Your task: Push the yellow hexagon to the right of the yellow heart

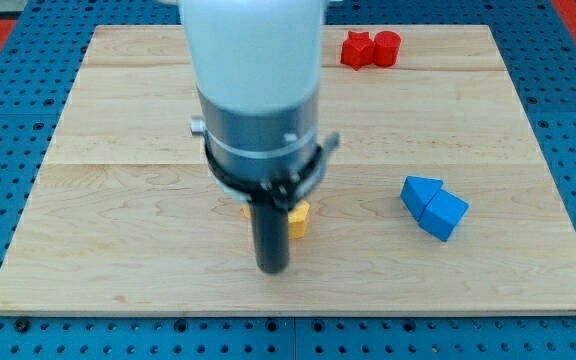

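Note:
My tip [271, 270] rests on the wooden board [118, 220] near the middle of the board's bottom edge. A yellow block [299, 219] peeks out just right of the rod, touching or nearly touching it; most of it is hidden and I cannot tell its shape. A sliver of yellow or orange [247, 211] shows at the rod's left edge, also mostly hidden behind the arm. I cannot tell which is the hexagon and which is the heart.
Two red blocks [371, 48] sit side by side near the view's top right. Two blue blocks [433, 207] sit touching at the view's right. A blue pegboard [8, 60] surrounds the board.

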`<control>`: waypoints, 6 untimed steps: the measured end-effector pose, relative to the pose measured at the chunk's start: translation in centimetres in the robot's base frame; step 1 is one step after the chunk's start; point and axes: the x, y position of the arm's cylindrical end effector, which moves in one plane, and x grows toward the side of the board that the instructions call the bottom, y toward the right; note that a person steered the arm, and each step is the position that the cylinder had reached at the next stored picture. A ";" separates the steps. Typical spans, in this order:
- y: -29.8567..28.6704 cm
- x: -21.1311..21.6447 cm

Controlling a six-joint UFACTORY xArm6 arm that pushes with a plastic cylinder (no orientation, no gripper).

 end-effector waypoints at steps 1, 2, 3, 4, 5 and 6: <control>4.2 -0.6; 4.2 -2.3; 2.3 -3.3; -0.6 -4.5; -1.4 -5.9; 2.2 -3.7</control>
